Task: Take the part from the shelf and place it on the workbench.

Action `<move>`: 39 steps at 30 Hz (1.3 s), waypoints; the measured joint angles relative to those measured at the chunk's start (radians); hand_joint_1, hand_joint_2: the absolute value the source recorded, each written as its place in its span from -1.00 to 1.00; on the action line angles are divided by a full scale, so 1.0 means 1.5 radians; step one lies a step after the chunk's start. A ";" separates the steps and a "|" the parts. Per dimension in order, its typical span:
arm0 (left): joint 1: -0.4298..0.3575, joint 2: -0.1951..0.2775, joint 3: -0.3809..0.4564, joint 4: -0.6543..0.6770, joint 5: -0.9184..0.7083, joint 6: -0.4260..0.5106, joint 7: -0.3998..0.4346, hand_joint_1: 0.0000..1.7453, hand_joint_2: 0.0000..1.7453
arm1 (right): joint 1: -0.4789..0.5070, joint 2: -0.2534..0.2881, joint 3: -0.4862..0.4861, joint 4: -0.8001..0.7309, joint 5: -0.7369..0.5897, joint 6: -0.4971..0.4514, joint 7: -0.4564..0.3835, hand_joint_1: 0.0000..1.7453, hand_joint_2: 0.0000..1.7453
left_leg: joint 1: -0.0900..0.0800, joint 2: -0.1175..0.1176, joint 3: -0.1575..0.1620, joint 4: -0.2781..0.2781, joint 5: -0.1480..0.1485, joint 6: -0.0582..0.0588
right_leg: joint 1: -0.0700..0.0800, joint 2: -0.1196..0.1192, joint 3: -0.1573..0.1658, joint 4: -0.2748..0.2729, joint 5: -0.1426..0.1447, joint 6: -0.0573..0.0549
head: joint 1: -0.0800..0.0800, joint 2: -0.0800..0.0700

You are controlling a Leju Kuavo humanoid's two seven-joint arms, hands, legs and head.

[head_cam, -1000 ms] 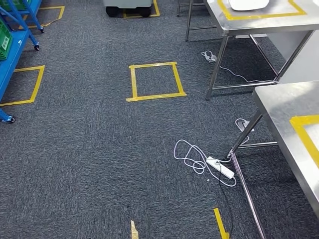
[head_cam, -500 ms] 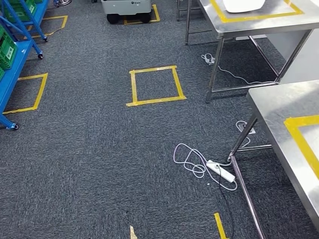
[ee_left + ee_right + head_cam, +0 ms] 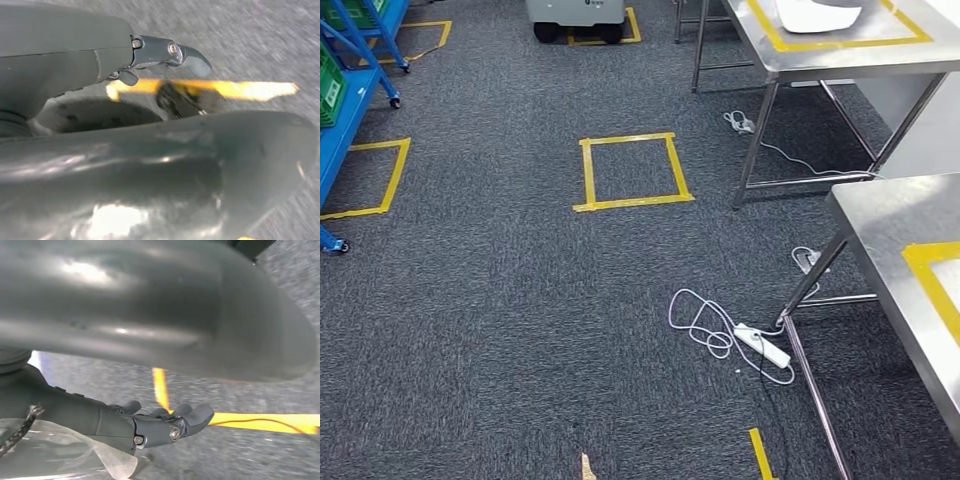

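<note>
Head view: shelf [image 3: 343, 110], workbench [image 3: 901, 250]; right wrist view: right hand [image 3: 158, 427].

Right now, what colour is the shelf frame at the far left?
Blue, with green bins on it; the shelf frame shows best in the head view.

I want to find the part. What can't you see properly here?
Blue shelf: head view, cut off by the left edge.
White thing on far table: head view, cut by the top edge.
</note>
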 joint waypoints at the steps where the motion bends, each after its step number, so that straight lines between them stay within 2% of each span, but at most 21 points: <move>1: 0.000 -0.001 0.001 0.000 -0.008 0.027 0.016 -1.00 -1.00 | 0.001 0.000 -0.001 0.000 -0.002 0.002 -0.015 -1.00 -1.00 | -0.001 0.000 0.000 0.000 0.000 0.000 | 0.000 0.000 -0.012 0.021 -0.002 0.001 | 0.000 0.000; 2: -0.001 -0.002 0.001 0.000 -0.022 0.054 0.034 -1.00 -1.00 | 0.001 0.000 -0.002 0.000 -0.004 0.006 -0.029 -1.00 -1.00 | -0.001 0.000 0.001 0.000 -0.001 0.001 | 0.000 0.000 -0.010 0.016 0.010 0.001 | 0.000 0.000; 3: -0.001 -0.002 -0.002 0.000 -0.040 0.078 0.055 -1.00 -1.00 | 0.002 -0.001 -0.003 0.000 -0.005 0.012 -0.039 -1.00 -1.00 | -0.001 -0.001 0.003 0.000 -0.001 0.000 | 0.000 0.000 0.005 -0.017 0.033 0.001 | 0.000 0.000; 5: -0.002 -0.002 -0.014 0.000 -0.088 0.110 0.104 -1.00 -1.00 | 0.000 -0.002 -0.004 0.000 -0.005 0.027 -0.054 -1.00 -1.00 | -0.002 -0.002 0.005 0.002 -0.004 -0.003 | 0.000 -0.001 0.050 -0.112 0.076 -0.001 | 0.000 0.000; 6: -0.003 -0.002 -0.024 0.000 -0.113 0.119 0.128 -1.00 -1.00 | -0.001 -0.002 -0.004 0.000 -0.005 0.033 -0.058 -1.00 -1.00 | -0.004 -0.002 0.005 0.004 -0.005 -0.006 | 0.000 -0.001 0.068 -0.145 0.086 -0.004 | 0.000 0.000; 11: -0.005 0.000 -0.070 0.002 -0.168 0.122 0.188 -1.00 -1.00 | -0.001 -0.005 -0.006 0.000 -0.004 0.046 -0.064 -1.00 -1.00 | -0.003 -0.001 0.000 0.017 -0.016 -0.020 | 0.001 0.001 0.081 -0.169 0.091 -0.021 | -0.002 0.000; 13: -0.006 0.002 -0.084 0.002 -0.184 0.113 0.206 -1.00 -1.00 | -0.002 -0.006 -0.007 0.000 -0.002 0.037 -0.059 -1.00 -1.00 | 0.000 -0.001 -0.025 0.076 -0.051 -0.028 | -0.001 -0.002 0.083 -0.171 0.092 -0.027 | -0.004 0.000; 15: -0.006 0.003 -0.097 0.002 -0.197 0.108 0.222 -1.00 -1.00 | -0.002 -0.007 -0.009 -0.001 -0.003 0.012 -0.046 -1.00 -1.00 | 0.003 -0.001 -0.066 0.163 -0.088 -0.034 | 0.000 -0.007 0.084 -0.171 0.091 -0.029 | -0.005 0.000; 17: -0.005 0.004 -0.106 0.002 -0.203 0.108 0.229 -1.00 -1.00 | -0.002 -0.007 -0.010 -0.002 -0.002 -0.012 -0.030 -1.00 -1.00 | 0.004 0.000 -0.081 0.191 -0.085 -0.035 | 0.001 -0.014 0.085 -0.171 0.089 -0.030 | -0.005 0.000; 18: -0.005 0.004 -0.109 0.002 -0.205 0.108 0.230 -1.00 -1.00 | -0.002 -0.007 -0.011 -0.002 -0.001 -0.018 -0.023 -1.00 -1.00 | 0.005 0.001 -0.071 0.167 -0.065 -0.034 | 0.001 -0.018 0.087 -0.171 0.088 -0.030 | -0.005 0.000; 20: -0.005 0.004 -0.115 0.002 -0.207 0.109 0.232 -1.00 -1.00 | -0.002 -0.007 -0.011 -0.003 0.001 -0.021 -0.014 -1.00 -1.00 | 0.003 0.018 -0.031 0.080 -0.018 -0.031 | 0.002 -0.026 0.091 -0.171 0.085 -0.027 | -0.005 0.000; 22: -0.007 0.004 -0.120 0.002 -0.211 0.111 0.234 -1.00 -1.00 | -0.002 -0.008 -0.012 -0.003 0.001 -0.020 -0.010 -1.00 -1.00 | 0.000 0.035 -0.005 0.020 -0.002 -0.026 | 0.005 -0.035 0.093 -0.170 0.082 -0.021 | -0.004 0.000; 25: -0.005 0.004 -0.123 0.002 -0.214 0.112 0.239 -1.00 -1.00 | -0.003 -0.008 -0.012 -0.003 0.002 -0.015 -0.006 -1.00 -1.00 | -0.003 0.025 -0.004 0.006 -0.001 -0.015 | 0.005 -0.049 0.095 -0.171 0.077 -0.011 | -0.003 0.000; 26: -0.004 0.004 -0.123 0.002 -0.214 0.113 0.240 -1.00 -1.00 | -0.004 -0.008 -0.012 -0.003 0.002 -0.014 -0.005 -1.00 -1.00 | -0.002 0.020 -0.003 0.003 0.001 -0.010 | 0.004 -0.044 0.092 -0.164 0.070 -0.008 | -0.002 0.000; 28: -0.004 0.003 -0.124 0.002 -0.215 0.113 0.242 -1.00 -1.00 | -0.005 -0.008 -0.012 -0.003 0.002 -0.012 -0.004 -1.00 -1.00 | 0.000 0.010 -0.001 -0.001 0.005 -0.002 | 0.002 -0.023 0.069 -0.113 0.038 -0.004 | 0.001 0.000; 30: -0.005 0.003 -0.125 0.002 -0.215 0.113 0.243 -1.00 -1.00 | -0.004 -0.008 -0.012 -0.003 0.001 -0.011 -0.003 -1.00 -1.00 | -0.001 -0.002 -0.002 -0.001 0.005 0.001 | 0.002 -0.007 0.026 -0.026 0.000 -0.003 | 0.004 0.000; 32: -0.005 0.003 -0.125 0.002 -0.215 0.113 0.244 -1.00 -1.00 | -0.002 -0.008 -0.013 -0.003 0.001 -0.010 -0.001 -1.00 -1.00 | -0.002 -0.015 -0.002 -0.001 0.005 0.001 | 0.002 -0.002 0.003 0.013 -0.003 -0.003 | 0.004 0.000; 34: -0.005 0.003 -0.125 0.002 -0.216 0.114 0.245 -1.00 -1.00 | -0.002 -0.008 -0.014 -0.003 0.001 -0.009 -0.001 -1.00 -1.00 | -0.002 -0.030 0.000 0.000 0.005 0.001 | 0.001 0.005 0.026 -0.045 0.041 -0.006 | 0.004 0.000; 36: -0.006 0.003 -0.125 0.002 -0.216 0.114 0.246 -1.00 -1.00 | -0.002 -0.008 -0.015 -0.003 0.001 -0.008 -0.001 -1.00 -1.00 | -0.003 -0.045 -0.001 0.003 0.004 -0.002 | -0.001 0.031 0.066 -0.130 0.077 -0.008 | 0.003 0.000; 38: -0.007 0.003 -0.125 0.002 -0.217 0.114 0.246 -1.00 -1.00 | -0.002 -0.008 -0.016 -0.003 0.000 -0.006 0.000 -1.00 -1.00 | -0.002 -0.056 -0.005 0.005 0.005 -0.010 | -0.001 0.047 0.085 -0.165 0.084 -0.011 | 0.003 0.000; 39: -0.007 0.003 -0.125 0.002 -0.217 0.114 0.247 -1.00 -1.00 | -0.002 -0.008 -0.016 -0.003 0.000 -0.005 0.000 -1.00 -1.00 | -0.001 -0.062 -0.007 0.005 0.006 -0.013 | -0.001 0.043 0.087 -0.168 0.084 -0.013 | 0.003 0.000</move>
